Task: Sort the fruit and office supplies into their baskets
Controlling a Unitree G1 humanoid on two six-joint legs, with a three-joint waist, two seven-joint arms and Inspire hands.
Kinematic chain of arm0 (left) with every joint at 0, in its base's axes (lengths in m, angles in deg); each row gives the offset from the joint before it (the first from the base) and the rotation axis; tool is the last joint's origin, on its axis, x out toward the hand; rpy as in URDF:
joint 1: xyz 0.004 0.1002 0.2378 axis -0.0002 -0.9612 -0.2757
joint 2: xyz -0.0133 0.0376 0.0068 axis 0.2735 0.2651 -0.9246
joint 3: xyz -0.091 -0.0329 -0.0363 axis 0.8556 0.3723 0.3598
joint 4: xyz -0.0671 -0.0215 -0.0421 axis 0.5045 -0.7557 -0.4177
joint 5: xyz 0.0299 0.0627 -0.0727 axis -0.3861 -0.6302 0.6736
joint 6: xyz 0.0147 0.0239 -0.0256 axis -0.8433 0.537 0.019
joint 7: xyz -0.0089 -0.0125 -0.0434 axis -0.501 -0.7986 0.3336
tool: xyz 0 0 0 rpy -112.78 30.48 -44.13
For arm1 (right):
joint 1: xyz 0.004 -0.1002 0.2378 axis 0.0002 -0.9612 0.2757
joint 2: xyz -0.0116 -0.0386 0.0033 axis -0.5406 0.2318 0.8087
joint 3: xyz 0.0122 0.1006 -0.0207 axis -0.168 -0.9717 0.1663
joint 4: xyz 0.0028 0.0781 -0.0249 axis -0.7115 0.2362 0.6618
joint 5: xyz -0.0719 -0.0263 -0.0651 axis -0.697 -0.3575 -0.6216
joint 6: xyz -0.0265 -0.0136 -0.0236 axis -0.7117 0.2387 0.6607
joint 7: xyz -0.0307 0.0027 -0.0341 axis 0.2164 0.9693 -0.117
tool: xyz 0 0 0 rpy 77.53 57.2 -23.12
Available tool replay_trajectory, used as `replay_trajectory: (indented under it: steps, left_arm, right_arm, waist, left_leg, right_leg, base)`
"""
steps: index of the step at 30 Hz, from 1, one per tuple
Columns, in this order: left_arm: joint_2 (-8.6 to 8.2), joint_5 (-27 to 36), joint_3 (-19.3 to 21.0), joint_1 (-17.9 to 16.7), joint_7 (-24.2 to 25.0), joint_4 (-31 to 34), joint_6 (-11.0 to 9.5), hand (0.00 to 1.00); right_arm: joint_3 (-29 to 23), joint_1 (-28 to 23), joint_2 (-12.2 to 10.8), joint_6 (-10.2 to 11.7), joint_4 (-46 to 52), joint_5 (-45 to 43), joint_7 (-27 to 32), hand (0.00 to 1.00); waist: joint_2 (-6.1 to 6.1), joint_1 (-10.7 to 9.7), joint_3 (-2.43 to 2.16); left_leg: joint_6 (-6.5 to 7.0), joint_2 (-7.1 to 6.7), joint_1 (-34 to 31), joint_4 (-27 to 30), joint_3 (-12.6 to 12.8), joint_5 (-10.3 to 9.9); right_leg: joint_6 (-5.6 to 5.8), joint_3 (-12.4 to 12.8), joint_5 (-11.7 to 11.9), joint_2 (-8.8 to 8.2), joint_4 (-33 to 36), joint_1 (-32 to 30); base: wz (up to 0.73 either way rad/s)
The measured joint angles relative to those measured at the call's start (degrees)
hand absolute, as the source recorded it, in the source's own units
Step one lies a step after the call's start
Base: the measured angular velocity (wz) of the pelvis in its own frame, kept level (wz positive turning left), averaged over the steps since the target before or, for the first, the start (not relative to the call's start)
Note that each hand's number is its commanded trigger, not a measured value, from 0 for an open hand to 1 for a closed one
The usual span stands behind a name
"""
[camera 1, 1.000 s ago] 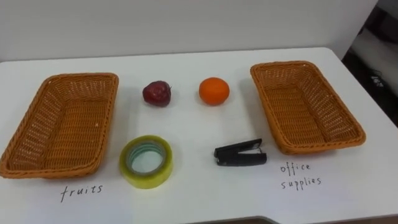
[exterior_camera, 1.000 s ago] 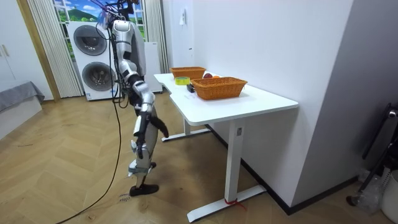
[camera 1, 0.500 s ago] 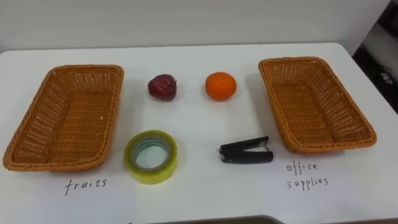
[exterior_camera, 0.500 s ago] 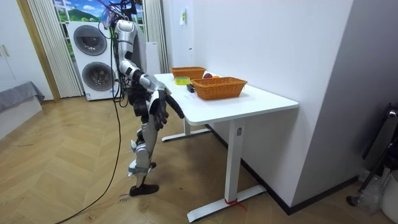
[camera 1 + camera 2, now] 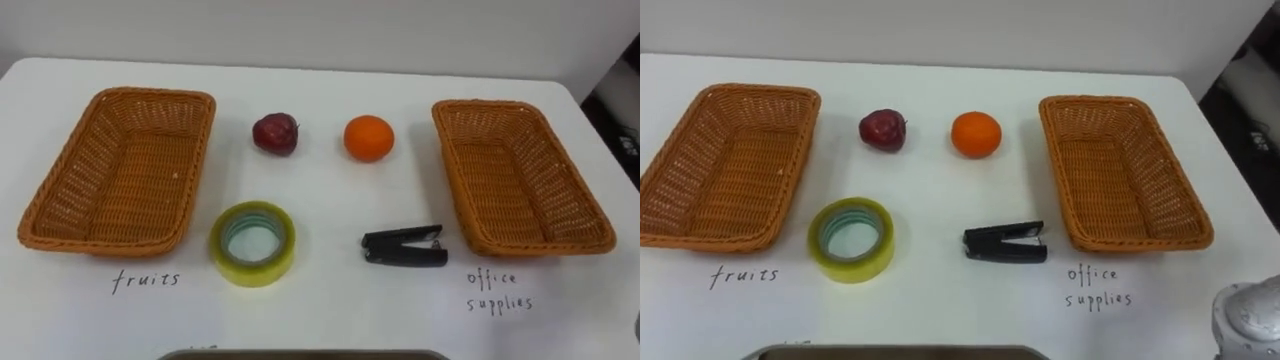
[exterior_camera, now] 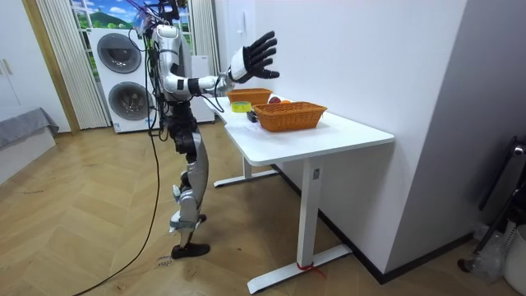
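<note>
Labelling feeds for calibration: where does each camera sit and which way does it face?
Left eye view: on the head, facing down at the table.
Right eye view: just beside it, same aim; right arm's edge at lower right.
Room view: off the robot's right side; whole body, right hand raised open.
All share the left basket and right basket.

right arm (image 6: 205, 82) is bent at the elbow, forearm out in front below shoulder height, right hand (image 6: 253, 56) tipped up with fingers spread wide, holding nothing, robot's standing upright on both legs in the room view
</note>
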Motion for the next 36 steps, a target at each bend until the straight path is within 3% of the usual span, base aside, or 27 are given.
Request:
replay_trajectory:
  steps: [4, 10, 17, 22, 25, 32, 36]
  left_arm:
    - [-0.04, -2.25, -0.20, 0.17, 0.09, -0.45, 0.03, 0.00]
    - [-0.11, -4.75, -0.80, 0.36, 0.62, -0.47, 0.08, 0.00]
    - [0.09, -4.85, -2.14, 0.98, 1.69, -0.43, 0.06, 0.00]
    - [0.47, -4.84, -4.02, 1.95, 2.34, -0.41, -0.07, 0.00]
    - [0.50, -4.78, -4.53, 2.11, 2.36, -0.32, -0.10, 0.00]
    - [0.43, -4.81, -4.54, 2.34, 3.32, -0.28, -0.31, 0.00]
    - [0.45, -6.15, -4.29, 2.68, 4.42, -0.29, -0.27, 0.00]
  right_arm:
    - [1.28, 0.08, 0.13, -0.02, 3.21, -1.43, -2.38, 0.00]
    - [4.34, 2.07, 0.22, -0.05, 5.75, -7.02, -5.75, 0.00]
    - [6.45, 4.42, 4.03, -0.14, 10.22, -8.38, -9.88, 0.00]
    - [7.84, 6.69, 4.72, -0.19, 10.27, -8.40, -12.59, 0.00]
    - [10.22, 7.43, 4.83, -0.10, 10.27, -8.46, -15.01, 0.00]
    - [13.56, 7.42, 5.65, -0.11, 10.27, -11.81, -20.91, 0.00]
    - [15.08, 7.48, 6.47, -0.85, 10.28, -13.27, -24.54, 0.00]
  waist:
    - [0.71, 0.70, -0.22]
    - [0.91, 0.79, -0.04]
    - [-0.92, 1.21, -0.24]
    - [-2.11, 2.36, 0.00]
    - [-1.76, 2.41, 0.03]
    - [0.28, 2.47, -0.17]
    - [0.10, 2.52, -0.26]
  left_leg:
    - [-0.03, 0.00, 0.46, -0.14, -0.16, 0.08]
    - [-0.05, 0.00, 0.94, -0.14, -0.23, 0.20]
    - [-0.03, -0.08, 1.11, -0.06, 0.12, 0.37]
    - [-0.02, -0.09, 1.61, -0.14, 0.08, 0.37]
    - [-0.02, -0.02, 1.49, -0.23, -0.21, 0.36]
    - [-0.05, 0.08, 1.14, -0.67, -0.38, 0.36]
    - [-0.17, 0.08, 1.02, -0.84, -0.57, 0.48]
  right_leg:
    - [0.00, -0.13, 0.00, 0.02, 0.03, 0.48]
    - [0.00, -0.22, 0.00, 0.01, 0.02, 0.87]
    - [-0.10, 0.17, 0.01, 0.03, -0.96, 1.39]
    - [-0.09, 0.23, 0.07, 0.07, -1.07, 1.91]
    - [-0.08, 0.06, 0.28, 0.16, -1.03, 1.87]
    - [-0.11, -0.76, 0.42, 0.19, -0.96, 1.97]
    - [-0.11, -1.35, 0.42, 0.15, -0.98, 2.05]
  base:
    - [0.00]
    - [0.00]
    - [-0.01]
    - [0.00]
    - [0.03]
    - [0.00]
    - [0.02]
